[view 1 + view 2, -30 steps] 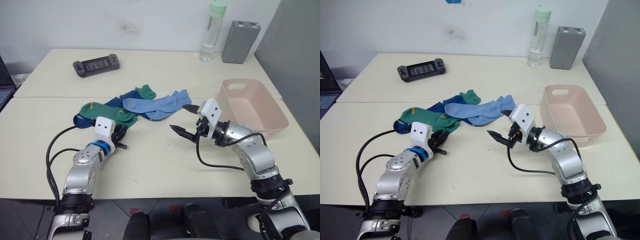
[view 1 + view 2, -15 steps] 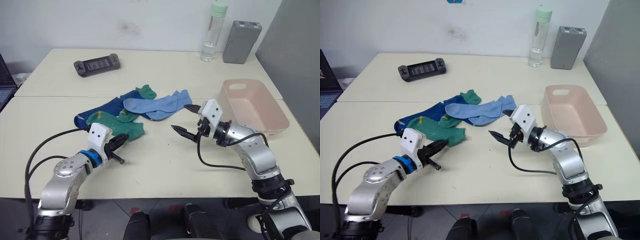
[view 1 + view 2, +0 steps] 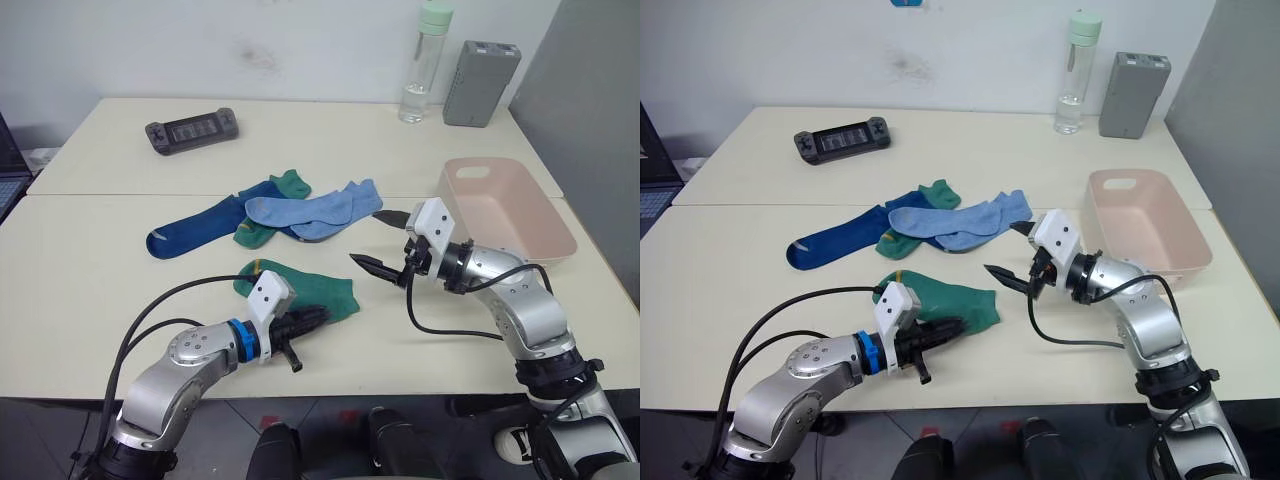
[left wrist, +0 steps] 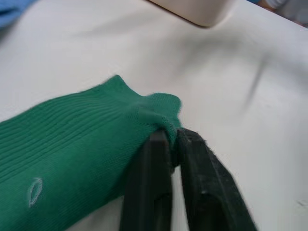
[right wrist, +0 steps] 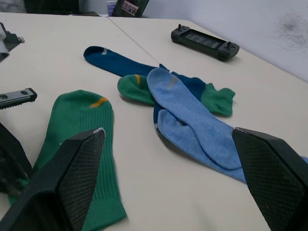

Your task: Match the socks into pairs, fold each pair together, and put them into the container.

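One green sock [image 3: 300, 288] lies apart near the table's front. My left gripper [image 3: 308, 319] is shut on its cuff edge, and the left wrist view shows the fingers [image 4: 159, 159] pinching that green fabric [image 4: 72, 159]. Farther back lies a loose pile: a navy sock [image 3: 190, 229], two overlapping light blue socks [image 3: 312, 212] and another green sock [image 3: 291, 183] partly under them. My right gripper [image 3: 368, 238] hovers open just right of the pile, holding nothing. The pink container [image 3: 560, 236] stands empty at the right.
A handheld game console [image 3: 191, 128] lies at the back left. A water bottle [image 3: 421, 65] and a grey box [image 3: 481, 69] stand at the back right. A seam crosses the table behind the pile.
My left gripper has dragged the green sock out of the pile, toward the front and to the right. My right gripper has shifted slightly right and stays open.
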You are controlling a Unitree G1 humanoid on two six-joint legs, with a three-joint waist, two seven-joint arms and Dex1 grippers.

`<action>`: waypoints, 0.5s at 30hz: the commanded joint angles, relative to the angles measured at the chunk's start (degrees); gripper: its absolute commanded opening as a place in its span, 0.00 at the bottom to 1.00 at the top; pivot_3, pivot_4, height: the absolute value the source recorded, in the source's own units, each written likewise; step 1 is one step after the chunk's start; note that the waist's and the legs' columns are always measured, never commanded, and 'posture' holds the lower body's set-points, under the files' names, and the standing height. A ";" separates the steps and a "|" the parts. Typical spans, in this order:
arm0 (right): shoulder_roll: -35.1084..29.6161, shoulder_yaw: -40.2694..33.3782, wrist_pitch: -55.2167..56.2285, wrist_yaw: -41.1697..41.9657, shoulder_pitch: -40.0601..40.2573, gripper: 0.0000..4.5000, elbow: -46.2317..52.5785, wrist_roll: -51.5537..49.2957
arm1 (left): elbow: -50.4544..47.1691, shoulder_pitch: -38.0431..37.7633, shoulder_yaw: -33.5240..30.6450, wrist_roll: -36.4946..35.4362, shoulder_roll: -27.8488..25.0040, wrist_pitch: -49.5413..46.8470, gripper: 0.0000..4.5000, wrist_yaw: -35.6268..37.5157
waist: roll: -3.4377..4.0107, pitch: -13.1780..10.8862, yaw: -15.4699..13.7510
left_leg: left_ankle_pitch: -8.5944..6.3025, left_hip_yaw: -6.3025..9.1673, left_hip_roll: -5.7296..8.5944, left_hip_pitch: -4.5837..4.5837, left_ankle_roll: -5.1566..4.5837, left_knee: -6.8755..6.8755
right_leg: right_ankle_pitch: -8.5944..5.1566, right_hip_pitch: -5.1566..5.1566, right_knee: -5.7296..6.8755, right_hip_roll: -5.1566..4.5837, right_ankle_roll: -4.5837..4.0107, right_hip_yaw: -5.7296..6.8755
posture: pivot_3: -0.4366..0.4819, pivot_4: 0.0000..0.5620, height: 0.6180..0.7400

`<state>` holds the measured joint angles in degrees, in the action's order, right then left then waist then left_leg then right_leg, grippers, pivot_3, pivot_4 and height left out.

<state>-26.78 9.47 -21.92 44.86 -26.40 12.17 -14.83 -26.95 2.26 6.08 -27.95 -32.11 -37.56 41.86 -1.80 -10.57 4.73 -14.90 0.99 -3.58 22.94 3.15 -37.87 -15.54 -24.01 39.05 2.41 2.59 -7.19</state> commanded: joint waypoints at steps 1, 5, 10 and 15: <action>-1.49 -0.92 -0.60 1.92 0.85 1.00 2.07 -1.36 | -3.54 -0.58 -3.48 -3.24 -2.04 -1.50 0.36 1.28 | 0.01 -0.01 0.02 | 0.00 -0.01 0.00 0.00 0.00 0.00 | -0.01 0.00 0.00 0.00 0.00 0.00 | 0.48 0.27 1.00; -4.37 1.50 -2.65 6.37 3.68 1.00 1.74 -1.82 | -0.52 -0.60 -10.58 -1.79 -3.73 2.86 0.65 -0.19 | 0.02 -0.01 -0.02 | 0.00 0.01 0.00 -0.01 0.00 -0.01 | -0.01 0.00 0.00 0.00 0.00 0.01 | 0.48 0.27 1.00; -5.62 4.52 -1.83 8.11 6.25 1.00 1.55 0.58 | 7.59 -0.96 -16.95 1.61 -5.13 10.50 0.72 -0.23 | 0.05 -0.03 0.02 | 0.00 -0.06 0.00 -0.02 0.00 0.00 | -0.03 -0.03 -0.01 0.00 -0.03 -0.03 | 0.48 0.27 1.00; -5.29 6.86 -0.65 6.85 7.25 1.00 -0.37 4.24 | 17.54 3.81 -18.97 6.40 -5.15 15.55 0.72 -3.91 | 0.04 -0.03 -0.11 | 0.00 -0.03 0.00 -0.01 0.00 -0.03 | -0.03 -0.02 -0.01 0.00 -0.03 0.01 | 0.48 0.27 1.00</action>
<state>-32.13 16.46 -23.86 52.08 -19.06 11.09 -11.14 -10.43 4.82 -11.74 -22.77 -36.89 -24.38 38.83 -1.76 -10.60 4.62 -14.90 0.95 -3.57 22.94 3.15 -37.90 -15.57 -24.03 39.03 2.41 2.56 -7.19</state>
